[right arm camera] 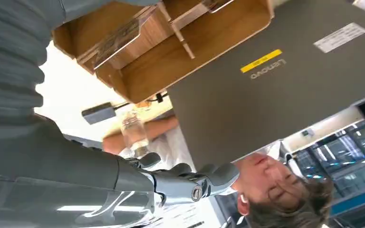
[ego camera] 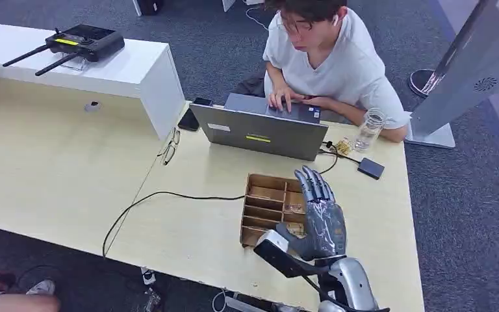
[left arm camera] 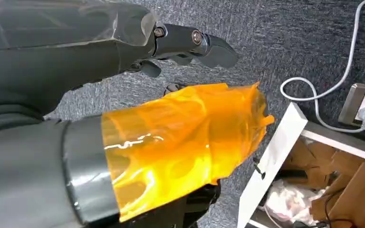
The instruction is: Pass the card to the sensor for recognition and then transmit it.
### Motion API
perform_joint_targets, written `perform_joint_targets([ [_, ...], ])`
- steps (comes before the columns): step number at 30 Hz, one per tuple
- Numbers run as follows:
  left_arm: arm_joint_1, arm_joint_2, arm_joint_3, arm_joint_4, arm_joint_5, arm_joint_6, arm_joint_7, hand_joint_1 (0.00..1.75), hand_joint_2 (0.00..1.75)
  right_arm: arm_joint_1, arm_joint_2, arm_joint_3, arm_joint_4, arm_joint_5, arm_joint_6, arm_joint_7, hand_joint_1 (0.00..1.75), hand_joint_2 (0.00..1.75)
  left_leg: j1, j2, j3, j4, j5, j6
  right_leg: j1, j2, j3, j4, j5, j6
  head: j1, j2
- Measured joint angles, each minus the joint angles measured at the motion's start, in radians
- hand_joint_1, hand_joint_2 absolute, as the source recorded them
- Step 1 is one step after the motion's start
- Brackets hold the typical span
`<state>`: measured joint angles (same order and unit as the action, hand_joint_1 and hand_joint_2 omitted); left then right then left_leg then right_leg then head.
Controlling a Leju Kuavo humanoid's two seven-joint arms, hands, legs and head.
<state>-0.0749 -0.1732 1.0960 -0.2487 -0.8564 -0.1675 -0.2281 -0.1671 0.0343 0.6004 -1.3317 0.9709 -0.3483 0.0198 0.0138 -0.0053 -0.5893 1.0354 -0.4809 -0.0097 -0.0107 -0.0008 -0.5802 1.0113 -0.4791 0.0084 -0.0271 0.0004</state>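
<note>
The right hand [ego camera: 318, 218] hovers low and right of centre in the head view, fingers stretched and apart, holding nothing, and it covers the right part of the wooden divider box [ego camera: 266, 205]. Cards [ego camera: 294, 208] seem to lie in the compartments just left of the fingers, hard to make out. The left hand [left arm camera: 180, 42] hangs over carpet [left arm camera: 285, 38], an orange-wrapped thumb [left arm camera: 180, 142] hiding much; I cannot tell its grasp.

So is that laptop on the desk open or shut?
Open: the laptop has its lid raised with its back to the robot, and a person types on it.
</note>
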Motion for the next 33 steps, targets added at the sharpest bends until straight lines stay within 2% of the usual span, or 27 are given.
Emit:
perform_joint_targets([
  [13, 0.001, 0.006, -0.026, 0.000, -0.029, -0.018, 0.009, 0.00, 0.00, 0.003, -0.001, -0.003, 0.028, 0.073, 0.003, -0.006, 0.00, 1.75, 0.000, 0.000, 0.000, 0.000, 0.000, 0.000, 0.000, 0.000, 0.000, 0.000, 0.000, 0.000, 0.000, 0.000],
  [16, -0.002, 0.006, -0.036, 0.000, -0.030, -0.019, 0.004, 0.00, 0.00, -0.102, -0.031, 0.017, 0.095, -0.036, 0.020, -0.107, 0.00, 1.75, -0.001, 0.004, 0.000, 0.000, 0.001, 0.000, 0.000, 0.003, -0.001, 0.000, 0.003, -0.001, -0.001, 0.000],
  [18, -0.008, 0.005, -0.043, 0.002, -0.034, -0.020, 0.004, 0.00, 0.00, -0.185, -0.048, 0.018, 0.155, -0.071, 0.024, -0.139, 0.00, 1.75, 0.000, 0.003, 0.000, 0.001, 0.002, 0.001, 0.000, 0.002, 0.000, 0.000, 0.003, -0.001, 0.001, 0.000],
  [23, -0.009, 0.003, -0.052, 0.004, -0.045, -0.027, 0.009, 0.00, 0.00, -0.252, -0.062, 0.029, 0.235, -0.047, 0.018, -0.120, 0.00, 1.75, 0.000, 0.003, 0.000, 0.001, 0.002, 0.001, 0.000, 0.002, 0.000, 0.000, 0.004, -0.001, 0.000, 0.000],
  [33, -0.010, 0.000, -0.073, 0.009, -0.051, -0.042, 0.016, 0.00, 0.00, -0.288, -0.068, 0.037, 0.290, -0.039, 0.012, -0.092, 0.00, 1.75, 0.000, 0.003, 0.000, 0.001, 0.002, 0.001, 0.000, 0.002, -0.001, 0.000, 0.003, -0.001, 0.000, 0.000],
])
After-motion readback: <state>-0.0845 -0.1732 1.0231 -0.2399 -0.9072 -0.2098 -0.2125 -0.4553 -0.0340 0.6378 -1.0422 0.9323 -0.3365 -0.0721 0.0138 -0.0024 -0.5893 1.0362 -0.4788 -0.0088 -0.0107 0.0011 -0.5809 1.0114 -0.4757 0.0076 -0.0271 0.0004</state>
